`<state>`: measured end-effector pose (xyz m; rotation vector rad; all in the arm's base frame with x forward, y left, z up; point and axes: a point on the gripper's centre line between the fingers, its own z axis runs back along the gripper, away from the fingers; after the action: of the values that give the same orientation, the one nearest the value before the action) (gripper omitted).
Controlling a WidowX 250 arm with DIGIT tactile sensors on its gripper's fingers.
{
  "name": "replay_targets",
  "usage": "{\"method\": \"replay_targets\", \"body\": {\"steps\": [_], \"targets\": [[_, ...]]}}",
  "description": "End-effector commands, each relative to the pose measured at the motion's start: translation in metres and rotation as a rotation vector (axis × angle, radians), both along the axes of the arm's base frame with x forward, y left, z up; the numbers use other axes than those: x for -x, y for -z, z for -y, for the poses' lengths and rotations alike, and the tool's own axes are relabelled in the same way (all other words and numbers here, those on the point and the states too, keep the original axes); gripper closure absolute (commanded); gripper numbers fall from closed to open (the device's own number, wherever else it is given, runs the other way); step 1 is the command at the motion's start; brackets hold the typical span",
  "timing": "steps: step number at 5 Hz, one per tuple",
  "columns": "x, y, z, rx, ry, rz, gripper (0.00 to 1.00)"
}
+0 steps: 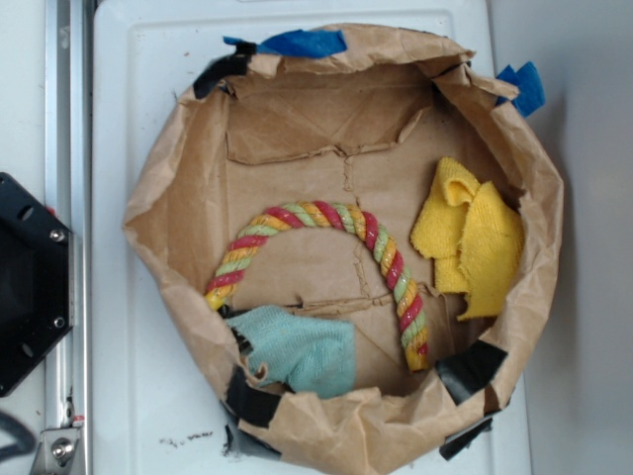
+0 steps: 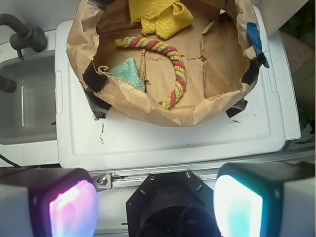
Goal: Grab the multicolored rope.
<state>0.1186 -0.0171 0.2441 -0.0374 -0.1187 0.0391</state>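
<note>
White lid [image 1: 129,198] with a paper bag [image 1: 173,198] on it.

The lid [image 2: 163,143] is a flat white plastic surface with a raised rim, well ahead of the open jaws in the wrist view. The brown bag [image 2: 133,101] stands directly on it, its rolled walls fixed with black tape [image 1: 470,366] and blue tape [image 1: 302,43]. Some dark crumbs [image 1: 188,436] lie on the bare lid near the bag, on the side toward the jaws.

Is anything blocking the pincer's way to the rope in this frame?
The rope lies uncovered on the floor of the paper bag, arched between the teal cloth and yellow cloth. Only the bag's near wall stands between it and the open pincer; coming from above clears it.
</note>
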Motion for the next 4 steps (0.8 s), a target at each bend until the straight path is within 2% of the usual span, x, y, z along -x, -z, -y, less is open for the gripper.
{"method": "replay_targets", "body": {"steps": [1, 3, 4], "targets": [[0.000, 0.000, 0.000, 0.000, 0.000, 0.000, 0.00], [-0.082, 0.003, 0.018, 0.020, 0.234, 0.032, 0.00], [-0.089, 0.016, 0.033, 0.029, 0.455, 0.067, 0.00]]}}
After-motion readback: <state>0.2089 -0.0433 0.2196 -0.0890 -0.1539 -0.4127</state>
